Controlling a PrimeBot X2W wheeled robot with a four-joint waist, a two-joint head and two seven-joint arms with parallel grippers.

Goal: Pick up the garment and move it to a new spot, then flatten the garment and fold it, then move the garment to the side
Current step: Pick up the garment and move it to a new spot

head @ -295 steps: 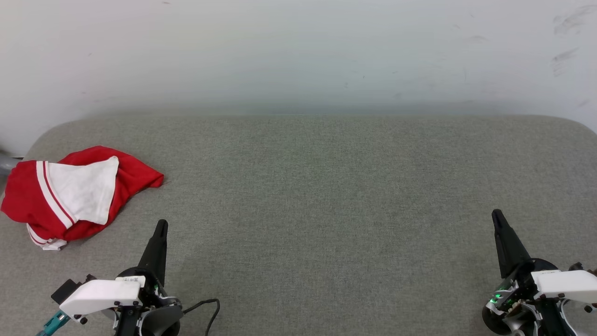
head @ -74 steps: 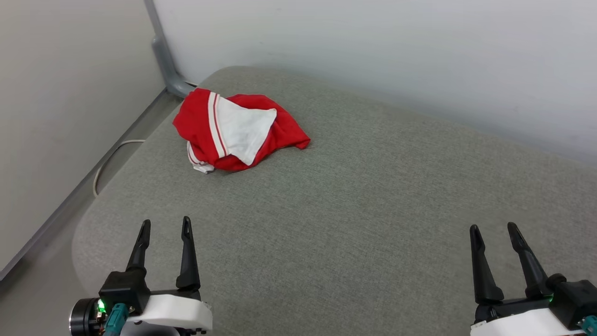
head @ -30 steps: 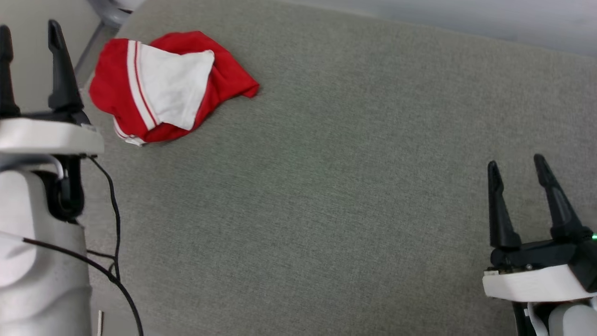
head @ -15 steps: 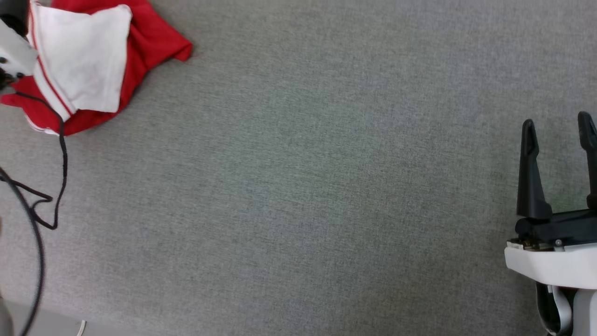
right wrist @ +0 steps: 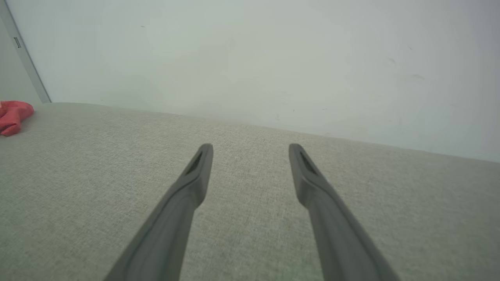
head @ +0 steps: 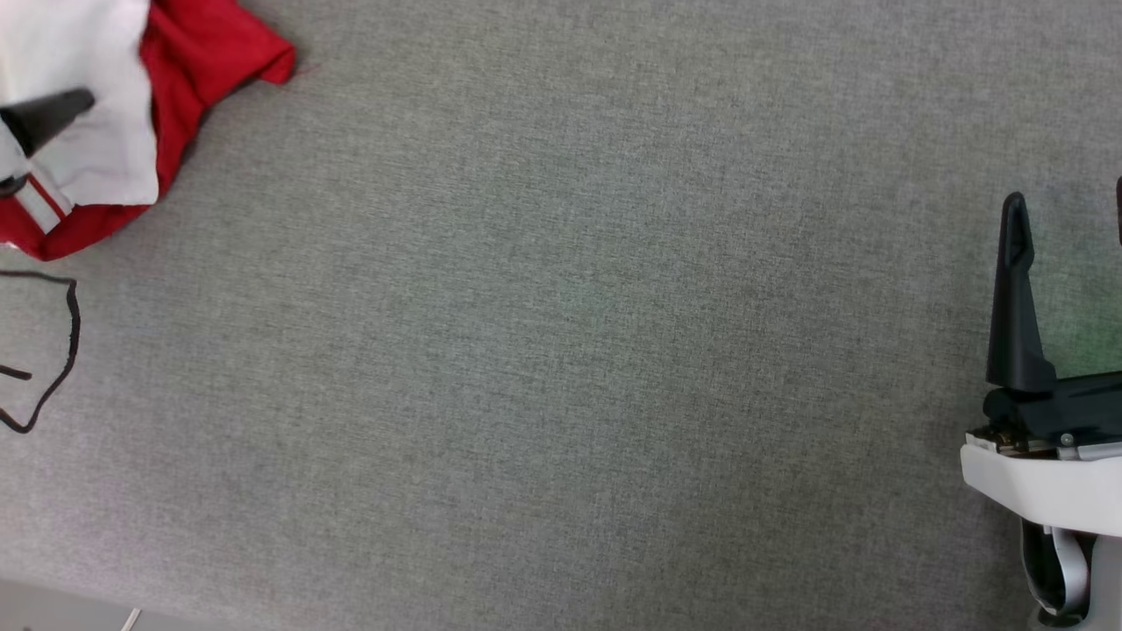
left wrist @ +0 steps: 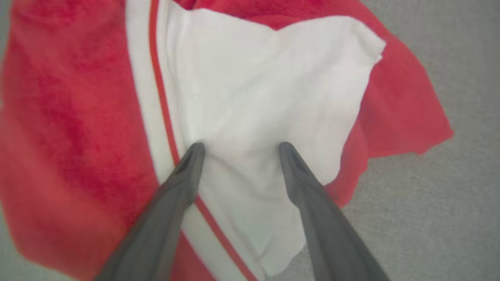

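Left wrist view: left gripper (left wrist: 241,145) splayed over garment (left wrist: 254,86); right gripper (right wrist: 250,146) splayed, wall (right wrist: 250,58) ahead.

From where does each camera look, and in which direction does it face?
Head view: on the robot's head, facing steeply down at the gray cushion; the right end effector shows at right, open.
Left wrist view: on the left wrist, facing the garment closely, past the open left end effector.
Right wrist view: on the right wrist, facing low across the cushion toward the wall, past its own fingers.
Shared: all three show the garment and the cushion.
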